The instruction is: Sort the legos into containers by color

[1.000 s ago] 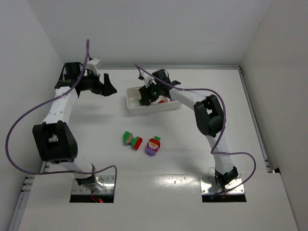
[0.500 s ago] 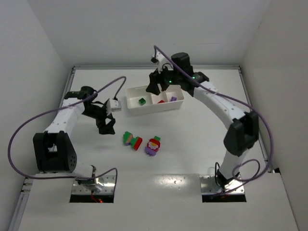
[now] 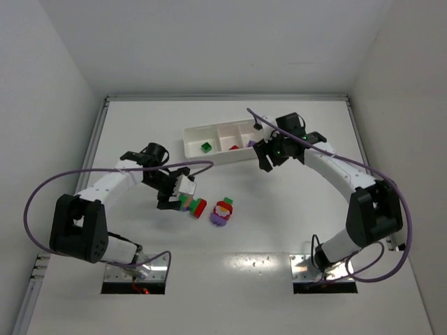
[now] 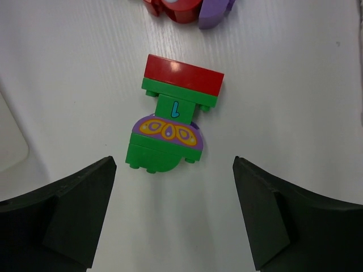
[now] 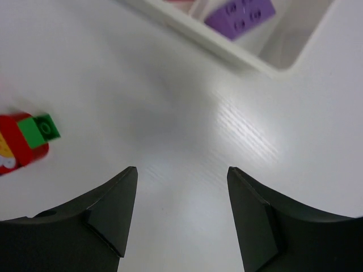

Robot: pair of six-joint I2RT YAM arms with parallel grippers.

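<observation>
Left gripper (image 3: 172,194) is spread wide open, holding nothing, and hangs low over the table right at the green-red clump (image 4: 173,122). On the wrist cam the clump sits dead ahead, centred between the fingers (image 4: 62,226) but just past the tips, not touching. Its long axis points straight away from the gripper, red end farthest, so the jaws would close across the narrow width. My guess is it only needs to go forward and down a bit. The left arm reaches in from the left, elbow folded low.

Just right of that sits the second clump (image 3: 222,211). Further back, the tray (image 3: 194,142) holds a green brick (image 3: 206,147), a red brick (image 3: 233,147) and a purple brick (image 5: 238,17), one per compartment. Right gripper (image 5: 181,170) is open and empty too, by the tray's right end, farther from both clumps.
</observation>
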